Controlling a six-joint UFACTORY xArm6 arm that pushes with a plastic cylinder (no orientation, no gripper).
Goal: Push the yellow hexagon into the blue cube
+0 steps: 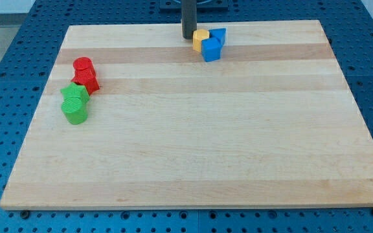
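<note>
At the desk's (193, 162) twelve o'clock edge, my tip (189, 37) sits at nine o'clock of the yellow hexagon (201, 39), which is already touching the blue cube (210, 50). No claw exists; nudge gently toward four o'clock.

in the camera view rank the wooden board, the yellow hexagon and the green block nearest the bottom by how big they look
1. wooden board, by far the largest.
2. green block.
3. yellow hexagon, though it sits farther up the view and may only look smaller.
</note>
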